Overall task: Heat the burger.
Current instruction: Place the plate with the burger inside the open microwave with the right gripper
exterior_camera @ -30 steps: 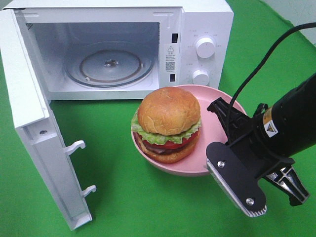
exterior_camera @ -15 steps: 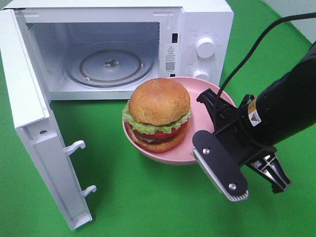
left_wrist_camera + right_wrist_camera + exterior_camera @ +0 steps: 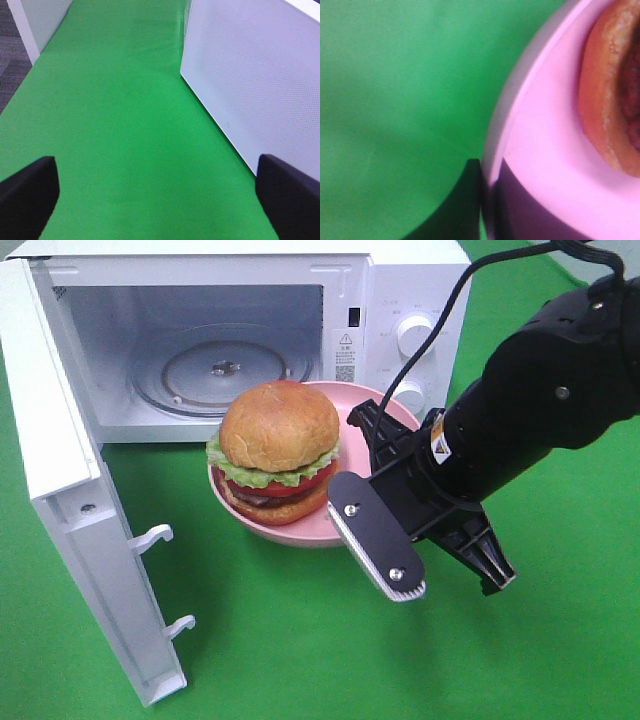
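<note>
Flat green cloth surface, smooth and matte. The left wrist view shows a strip of grey carpet floor past its edge.

A white box-shaped microwave oven sits at the back, with its white hinged door swung fully open to the left. There is a round clear glass turntable inside. Two round white knobs sit on the control panel. A small label with a warning triangle and QR code is beside the cavity, its print too small to read. A small yellow warning-triangle sticker is on the black right arm.

The round burger with a golden domed bun, lettuce, tomato and a dark patty sits on a glossy pink round plate. The plate is just in front of the open cavity, right of the door.

The black right gripper is clamped on the plate's rim, one finger above and one ridged finger below. The right wrist view shows the rim between dark finger edges.

The left gripper has its jaws wide apart, holding nothing, over the cloth. It is near a white panel with a fine dot texture.
</note>
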Controlling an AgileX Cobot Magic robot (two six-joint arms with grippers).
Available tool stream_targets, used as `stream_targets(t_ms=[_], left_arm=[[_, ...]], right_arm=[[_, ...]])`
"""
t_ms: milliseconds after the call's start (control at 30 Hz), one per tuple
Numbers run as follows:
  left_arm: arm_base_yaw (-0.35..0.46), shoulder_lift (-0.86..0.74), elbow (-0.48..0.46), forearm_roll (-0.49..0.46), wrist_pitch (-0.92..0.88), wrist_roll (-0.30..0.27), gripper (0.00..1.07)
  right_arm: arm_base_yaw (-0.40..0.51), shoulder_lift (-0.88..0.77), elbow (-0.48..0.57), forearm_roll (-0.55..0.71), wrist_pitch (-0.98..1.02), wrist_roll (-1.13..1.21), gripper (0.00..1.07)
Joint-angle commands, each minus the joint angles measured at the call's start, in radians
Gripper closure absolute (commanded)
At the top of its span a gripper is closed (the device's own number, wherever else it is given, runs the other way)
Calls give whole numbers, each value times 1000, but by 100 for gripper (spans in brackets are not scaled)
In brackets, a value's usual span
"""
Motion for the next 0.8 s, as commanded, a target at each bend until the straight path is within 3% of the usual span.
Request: stream_targets(t_ms=[33,800], left_arm=[[3,-4,3,-1,-10,1,7],[3,-4,3,-1,-10,1,7]], right_arm=[[7,10,-39,19,-60,-4,107],[21,185,-264,72,-59,16,107]])
